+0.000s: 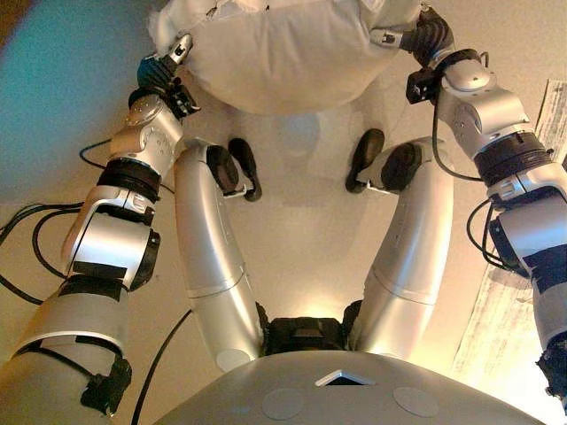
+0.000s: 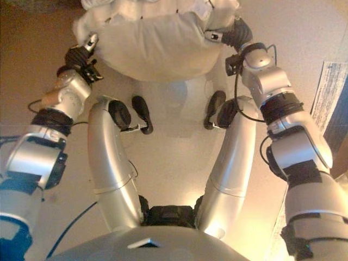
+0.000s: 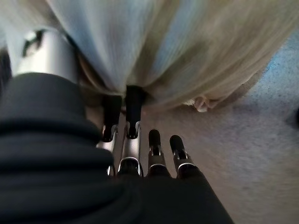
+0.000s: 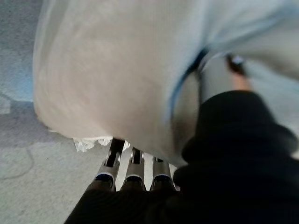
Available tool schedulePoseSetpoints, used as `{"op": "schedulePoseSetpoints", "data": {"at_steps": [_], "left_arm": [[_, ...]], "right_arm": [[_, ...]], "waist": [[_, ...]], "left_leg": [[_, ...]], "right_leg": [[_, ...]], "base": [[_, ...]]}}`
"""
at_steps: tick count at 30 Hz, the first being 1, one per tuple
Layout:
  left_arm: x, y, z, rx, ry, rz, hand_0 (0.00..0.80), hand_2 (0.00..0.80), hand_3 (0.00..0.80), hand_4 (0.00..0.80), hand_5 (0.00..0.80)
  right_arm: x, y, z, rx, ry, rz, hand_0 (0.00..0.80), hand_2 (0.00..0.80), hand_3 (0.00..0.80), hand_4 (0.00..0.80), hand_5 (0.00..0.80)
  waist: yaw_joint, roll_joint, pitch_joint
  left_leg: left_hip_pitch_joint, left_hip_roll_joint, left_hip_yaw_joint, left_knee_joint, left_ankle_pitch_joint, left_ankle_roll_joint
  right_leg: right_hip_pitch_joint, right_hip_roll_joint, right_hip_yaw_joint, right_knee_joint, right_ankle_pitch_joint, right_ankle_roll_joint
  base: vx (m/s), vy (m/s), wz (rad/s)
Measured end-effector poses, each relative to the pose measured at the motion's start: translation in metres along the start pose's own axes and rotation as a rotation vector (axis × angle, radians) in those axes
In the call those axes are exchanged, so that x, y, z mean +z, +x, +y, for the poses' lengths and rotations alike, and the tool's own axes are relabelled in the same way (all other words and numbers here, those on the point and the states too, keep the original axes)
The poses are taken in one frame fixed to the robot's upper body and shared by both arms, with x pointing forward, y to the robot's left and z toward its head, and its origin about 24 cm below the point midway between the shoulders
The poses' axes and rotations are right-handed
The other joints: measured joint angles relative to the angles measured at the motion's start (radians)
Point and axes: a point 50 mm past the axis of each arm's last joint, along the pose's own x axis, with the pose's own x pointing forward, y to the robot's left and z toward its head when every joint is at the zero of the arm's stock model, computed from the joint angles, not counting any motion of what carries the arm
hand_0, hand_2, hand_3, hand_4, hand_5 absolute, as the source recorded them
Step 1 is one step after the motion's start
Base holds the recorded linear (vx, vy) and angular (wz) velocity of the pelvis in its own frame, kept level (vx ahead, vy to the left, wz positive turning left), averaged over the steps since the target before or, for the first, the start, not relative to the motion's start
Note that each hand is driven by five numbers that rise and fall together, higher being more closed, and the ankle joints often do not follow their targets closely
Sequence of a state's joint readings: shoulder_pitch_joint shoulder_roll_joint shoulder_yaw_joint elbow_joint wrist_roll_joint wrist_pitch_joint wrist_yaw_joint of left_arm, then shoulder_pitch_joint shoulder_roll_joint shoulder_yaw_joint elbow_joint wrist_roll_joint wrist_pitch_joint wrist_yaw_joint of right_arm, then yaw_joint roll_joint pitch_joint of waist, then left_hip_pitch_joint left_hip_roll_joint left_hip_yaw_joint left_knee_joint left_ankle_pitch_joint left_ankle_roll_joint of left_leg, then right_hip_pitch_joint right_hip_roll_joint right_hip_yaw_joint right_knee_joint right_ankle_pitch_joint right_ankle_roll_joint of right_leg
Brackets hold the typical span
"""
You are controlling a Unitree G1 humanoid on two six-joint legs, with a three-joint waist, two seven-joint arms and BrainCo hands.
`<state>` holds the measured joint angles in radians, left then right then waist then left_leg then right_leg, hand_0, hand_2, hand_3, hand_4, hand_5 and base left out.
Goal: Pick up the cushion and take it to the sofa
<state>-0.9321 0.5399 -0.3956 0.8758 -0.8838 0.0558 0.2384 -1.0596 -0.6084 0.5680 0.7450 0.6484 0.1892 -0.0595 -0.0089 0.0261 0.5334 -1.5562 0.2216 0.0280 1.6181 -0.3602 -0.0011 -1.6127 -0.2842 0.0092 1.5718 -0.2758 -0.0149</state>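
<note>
Because a cushion [image 1: 292, 53] this wide and soft would sag or slip out of a single grip, I carry it between both hands, raised clear of the floor [image 1: 301, 230] out in front of me. Starting at my left, my left hand [image 1: 170, 60] sits at the cushion's left edge; my left wrist view shows some of its fingers [image 3: 133, 100] reaching up with their dark tips pushed into the gathered cloth while others stay short of it, and the thumb stands up beside the fabric, so I judge this hand pinches the cover, though the contact itself is buried in folds. Across the middle, the pale cream body of the cushion bulges downward between my hands, a frilled trim hanging at its lower edge, and its weight seems to be taken by the two sides. On the right, my right hand [image 1: 416, 37] presses in at the opposite edge; its fingers [image 4: 117, 149] run under the cushion and vanish beneath the cloth, so I cannot tell whether they are curled round it or lying flat. No sofa shows in any view, so the carrying is still ahead. No label, brand or legible writing shows on the cushion or elsewhere.
</note>
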Motion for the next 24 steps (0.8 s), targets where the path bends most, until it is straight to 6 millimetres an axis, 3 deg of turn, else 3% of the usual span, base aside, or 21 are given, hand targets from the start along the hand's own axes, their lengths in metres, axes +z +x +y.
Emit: {"op": "schedulePoseSetpoints", "data": {"at_steps": [6, 16, 24], "left_arm": [[0.002, -0.002, -0.007, -0.037, 0.043, -0.015, 0.8, 0.8, 0.8, 0.8, 0.8], [-0.025, -0.008, -0.006, -0.06, 0.1, 0.031, 0.8, 0.8, 0.8, 0.8, 0.8], [-0.061, -0.026, -0.007, -0.054, -0.019, 0.001, 0.8, 0.8, 0.8, 0.8, 0.8]], "right_arm": [[-0.01, 0.0, 0.007, 0.049, -0.033, 0.051, 0.8, 0.8, 0.8, 0.8, 0.8], [-0.049, -0.011, 0.015, 0.054, 0.025, 0.123, 0.8, 0.8, 0.8, 0.8, 0.8], [-0.085, -0.03, 0.026, 0.022, 0.165, 0.088, 0.8, 0.8, 0.8, 0.8, 0.8]], "waist": [[-0.001, 0.0, 0.0], [-0.002, 0.0, 0.0], [-0.01, -0.001, 0.001]], "left_leg": [[0.002, 0.0, 0.001, 0.006, -0.001, 0.002], [0.031, 0.012, 0.002, 0.019, -0.015, 0.001], [0.262, 0.006, 0.033, -0.211, -0.013, 0.004]], "right_leg": [[0.0, -0.001, 0.003, 0.002, 0.0, 0.0], [0.026, 0.002, 0.004, 0.009, -0.001, 0.0], [0.263, 0.056, -0.033, -0.258, 0.017, 0.022]], "base": [[0.014, 0.002, -0.02], [0.018, -0.002, -0.03], [-0.006, 0.011, -0.21]]}}
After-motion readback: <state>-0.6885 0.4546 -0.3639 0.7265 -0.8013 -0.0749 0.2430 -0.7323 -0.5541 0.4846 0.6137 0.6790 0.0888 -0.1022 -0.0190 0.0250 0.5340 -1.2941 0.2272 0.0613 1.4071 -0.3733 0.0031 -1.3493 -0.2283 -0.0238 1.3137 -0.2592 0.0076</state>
